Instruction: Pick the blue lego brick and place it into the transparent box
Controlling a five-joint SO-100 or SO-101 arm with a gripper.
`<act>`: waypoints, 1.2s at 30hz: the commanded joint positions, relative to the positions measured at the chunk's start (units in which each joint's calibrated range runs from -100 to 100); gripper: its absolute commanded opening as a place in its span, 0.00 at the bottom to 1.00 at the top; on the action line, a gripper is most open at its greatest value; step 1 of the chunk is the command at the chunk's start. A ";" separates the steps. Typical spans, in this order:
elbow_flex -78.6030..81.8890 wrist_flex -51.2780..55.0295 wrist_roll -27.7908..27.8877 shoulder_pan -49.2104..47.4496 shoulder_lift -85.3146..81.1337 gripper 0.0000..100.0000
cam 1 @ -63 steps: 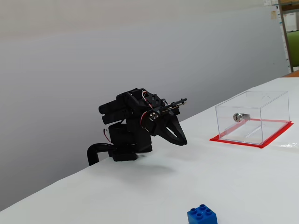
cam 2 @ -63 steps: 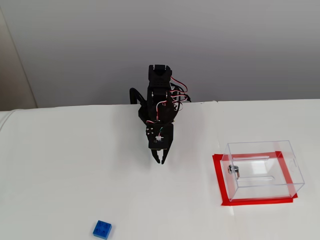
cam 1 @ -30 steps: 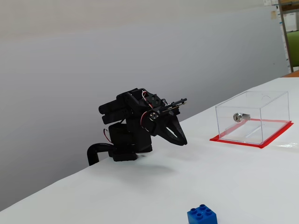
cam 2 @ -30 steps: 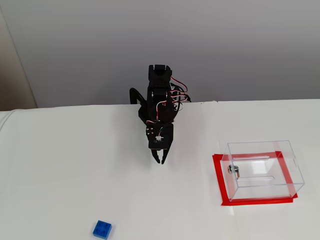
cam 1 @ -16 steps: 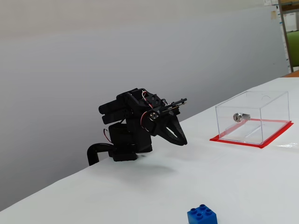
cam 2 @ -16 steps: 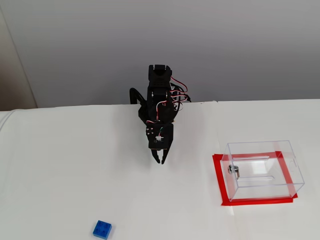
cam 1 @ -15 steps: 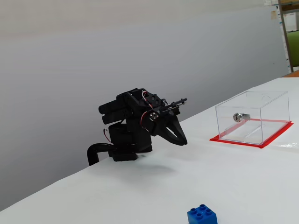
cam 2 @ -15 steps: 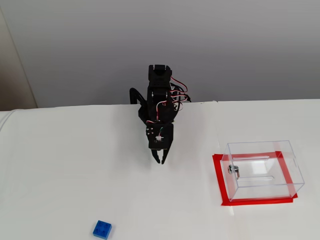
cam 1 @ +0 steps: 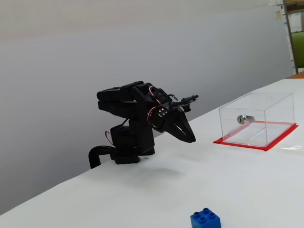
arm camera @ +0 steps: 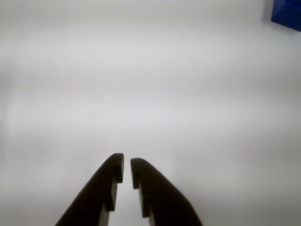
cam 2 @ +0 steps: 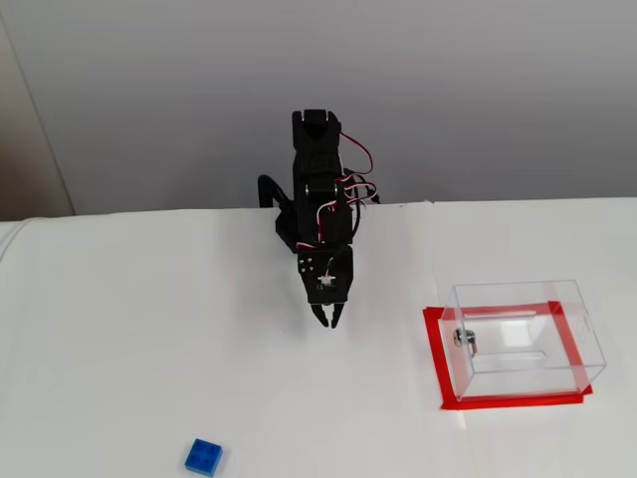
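The blue lego brick [cam 2: 203, 455] lies on the white table near the front left in a fixed view, far from the arm. It shows at the bottom edge [cam 1: 205, 219] in the other fixed view and as a blue corner [arm camera: 287, 13] at the top right of the wrist view. The transparent box [cam 2: 518, 286] with its silver lock [cam 2: 465, 339] stands on a red rim at the right [cam 1: 278, 118]. My gripper [cam 2: 328, 321] hangs tips-down just above the table near the arm base [cam 1: 190, 139], shut with nothing between its fingers [arm camera: 127, 162].
The arm base [cam 1: 126, 148] is clamped at the table's back edge against a grey wall. Red tape [cam 2: 435, 358] frames the box's foot. White table surface lies between the gripper, the brick and the box. Shelving [cam 1: 294, 28] stands far right.
The arm has lifted and reached a little forward. The gripper has shifted slightly toward the box side. Brick and box have not moved.
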 commanded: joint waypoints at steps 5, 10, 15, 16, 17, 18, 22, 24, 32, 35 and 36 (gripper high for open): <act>-17.49 -0.97 0.22 1.92 12.73 0.02; -27.08 -0.97 0.22 3.17 22.15 0.02; -36.75 -0.63 0.22 2.95 32.41 0.02; -38.20 -0.45 0.22 3.10 33.94 0.02; -39.46 -0.45 0.22 3.17 35.38 0.02; -40.37 -0.45 0.22 3.17 36.40 0.02; -42.54 -0.28 0.28 3.17 38.86 0.02; -42.54 -0.28 0.28 3.32 38.95 0.02; -42.63 -0.28 0.28 14.85 39.03 0.02; -42.72 -0.28 0.28 20.40 38.95 0.02; -42.72 -0.28 0.28 22.17 38.95 0.02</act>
